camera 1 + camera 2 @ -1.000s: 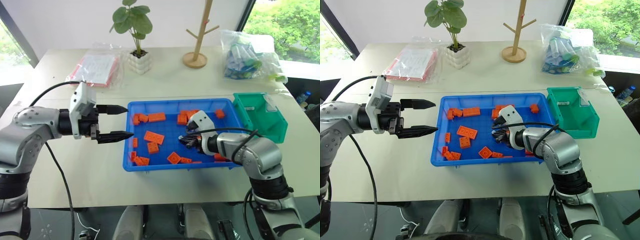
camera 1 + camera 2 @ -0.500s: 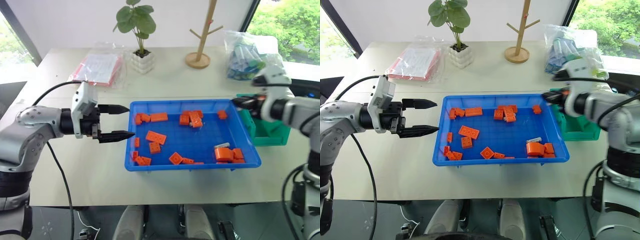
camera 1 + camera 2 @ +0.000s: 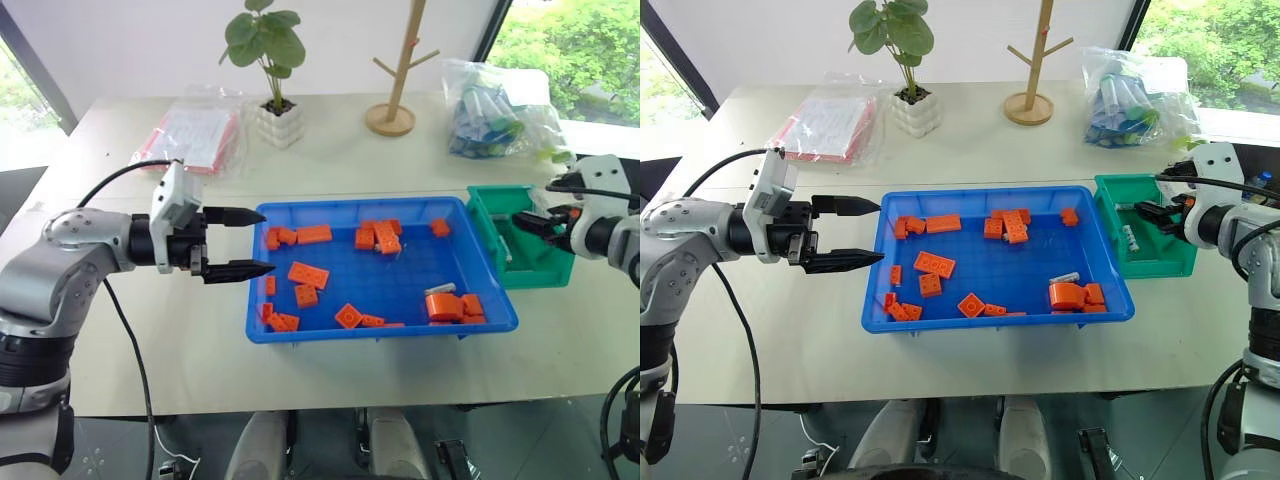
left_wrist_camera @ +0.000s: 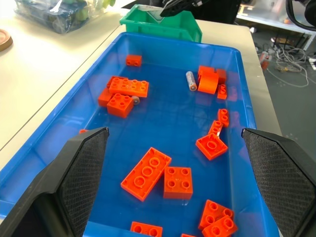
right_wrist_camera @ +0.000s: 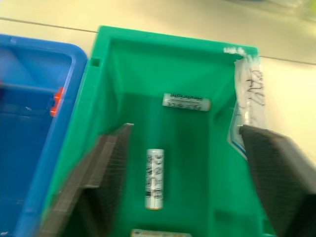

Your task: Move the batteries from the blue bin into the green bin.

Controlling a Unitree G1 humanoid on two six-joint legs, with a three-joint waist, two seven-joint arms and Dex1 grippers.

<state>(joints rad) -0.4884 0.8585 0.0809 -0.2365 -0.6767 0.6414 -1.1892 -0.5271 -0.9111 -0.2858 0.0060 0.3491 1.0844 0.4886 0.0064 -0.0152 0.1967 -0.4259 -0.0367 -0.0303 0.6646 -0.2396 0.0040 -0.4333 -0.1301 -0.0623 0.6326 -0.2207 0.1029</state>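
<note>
Over on the right edge of the head views, the right gripper (image 3: pixel 1148 210) hangs above the green bin (image 3: pixel 1160 262), fingers spread apart and holding nothing. That bin is small, deep, glossy green plastic with a strip of clear tape on one wall. The right wrist view looks straight down into it and shows what the head views barely catch: the batteries (image 5: pixel 154 178), little white-silver cylinders with dark print. One lies lengthwise between the two textured black fingers (image 5: pixel 101 182), one crosswise near the far wall, and a sliver of a third sits at the bottom edge of the frame. None of them touches the fingers.

Centre frame sits the blue bin (image 3: pixel 262 330), a wide shallow bright-blue tray with chunky orange bricks (image 3: pixel 308 274) scattered around, studded tops and all. The left wrist view picks out one more battery (image 4: pixel 190 80) lying on the blue floor just beside a rounded orange piece (image 4: pixel 208 82), upper middle of that frame. It also seems to show a short silvery bit poking out by a brick further left, too small to be sure of.

At the left of the head views, the left gripper (image 3: pixel 242 241) hovers just outside the tray's left wall, pointed black fingers wide apart and empty, well away from that battery.
</note>
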